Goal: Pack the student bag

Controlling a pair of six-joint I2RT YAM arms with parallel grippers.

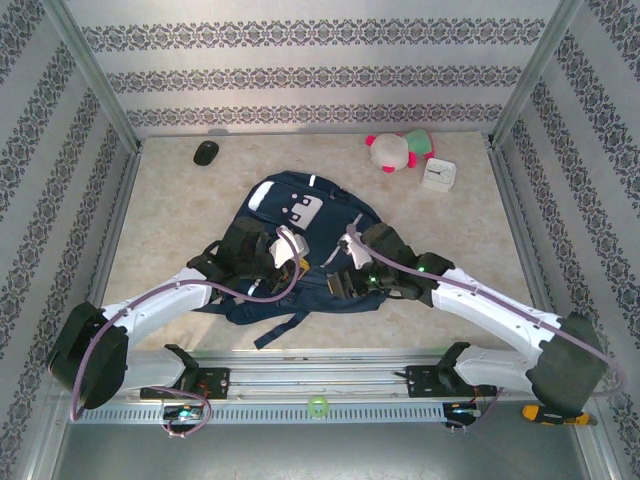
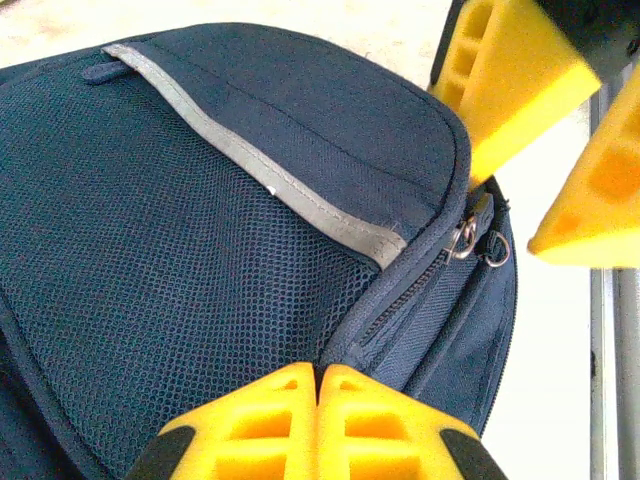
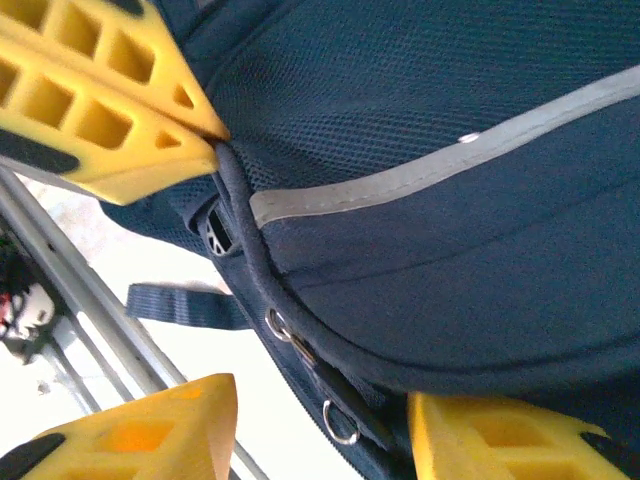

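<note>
While the top view shows the whole bag [image 1: 335, 215], the wrist views show the left gripper [image 2: 318, 370] pinching its edge, the right gripper [image 3: 320, 405] about half open.

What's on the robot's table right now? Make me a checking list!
Surface: beige marbled table.
Job's things: student bag lies mid-table, its zipper pulls side by side.
Clutter: black computer mouse, plush toy and small white clock near the far wall.
Grippers: left gripper shut on the student bag's edge piping; right gripper open, close to the zipper pulls.
Cables: purple cables run along both arms.
Surroundings: patterned wallpaper walls; metal rail at the near edge.
</note>
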